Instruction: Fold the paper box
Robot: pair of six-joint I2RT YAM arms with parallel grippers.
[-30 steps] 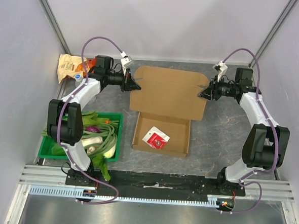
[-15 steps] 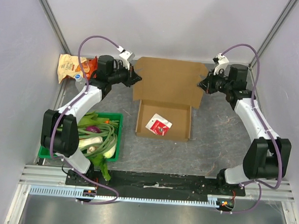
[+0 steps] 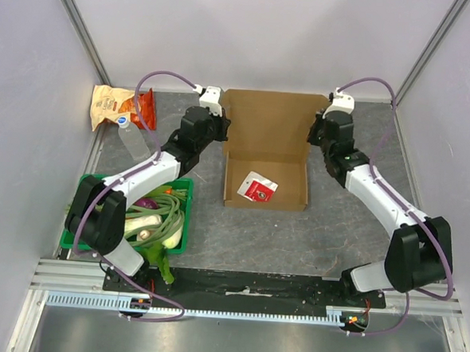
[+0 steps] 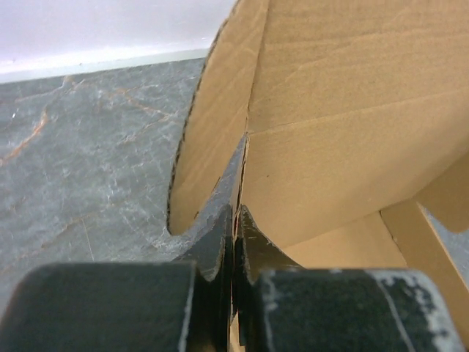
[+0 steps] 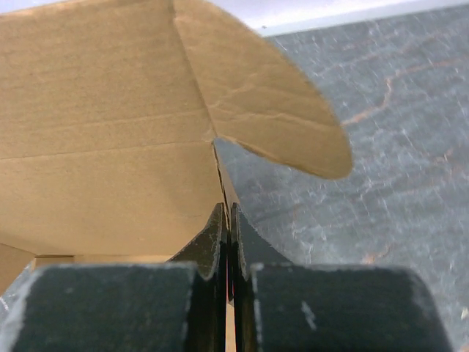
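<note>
The paper box is plain brown cardboard in the middle of the table, its tray flat and its big lid panel standing nearly upright at the back. My left gripper is shut on the lid's left edge, and my right gripper is shut on its right edge. In the left wrist view the gripper pinches a thin cardboard edge of the box, with a rounded flap bent to the left. In the right wrist view the gripper pinches the box the same way, a rounded flap bent right.
A small white and red card lies inside the tray. A green crate of vegetables stands at the near left. An orange-and-tan snack bag and a clear bottle lie at the back left. Walls close in on three sides.
Both arms have swung inward and back, bending the side flaps of the already raised lid, and the tray has slid away from the bases. The right gripper has closed on the lid's edge.
</note>
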